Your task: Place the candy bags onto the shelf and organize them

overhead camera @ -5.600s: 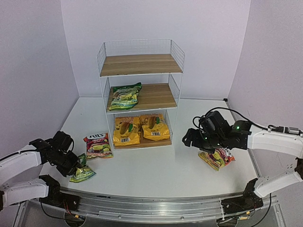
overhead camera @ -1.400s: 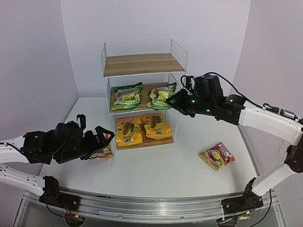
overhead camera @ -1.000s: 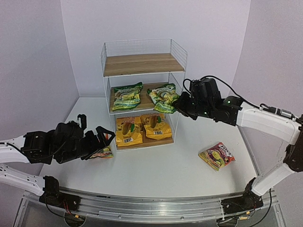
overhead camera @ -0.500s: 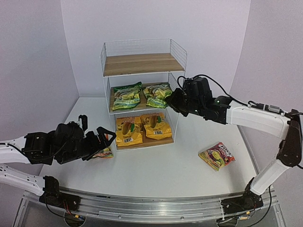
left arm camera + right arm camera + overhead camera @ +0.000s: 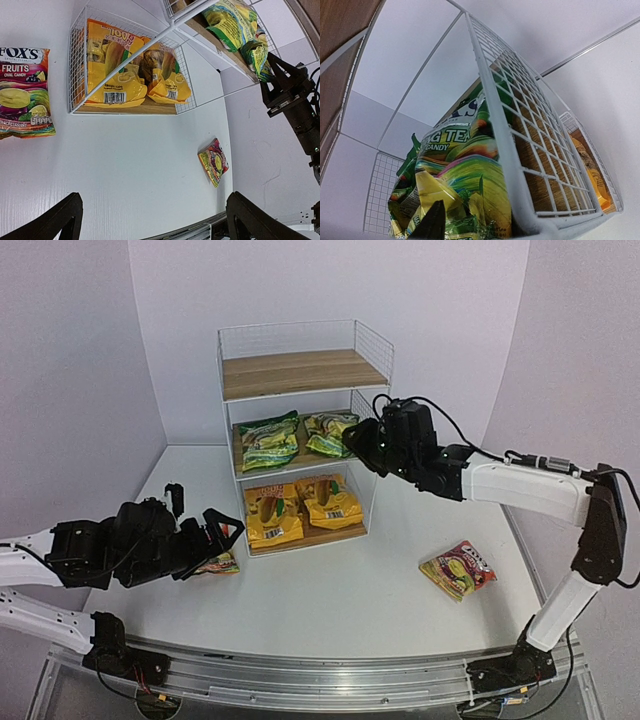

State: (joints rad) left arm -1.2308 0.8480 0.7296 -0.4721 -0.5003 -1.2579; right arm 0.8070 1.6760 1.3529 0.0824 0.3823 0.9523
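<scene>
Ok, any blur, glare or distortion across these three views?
Top external: soft even light, sharp, hardly any shadow by the shelf. Left wrist: wide-angle bend bows its wires, red bag print crisp. Right wrist: very close, mesh curved, green bag print readable.

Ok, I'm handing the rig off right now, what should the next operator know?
Left gripper: open, empty, above the table near the Fox's Fruits bag, which lies left of the shelf.
Right gripper: at the right-hand green bag on the middle tier; grip unclear.
Done: two yellow bags on the bottom tier; left-hand green bag also on the middle tier.
Left: Fox's Fruits bag and the red bag on the table to the right; top tier holds no bag.
</scene>
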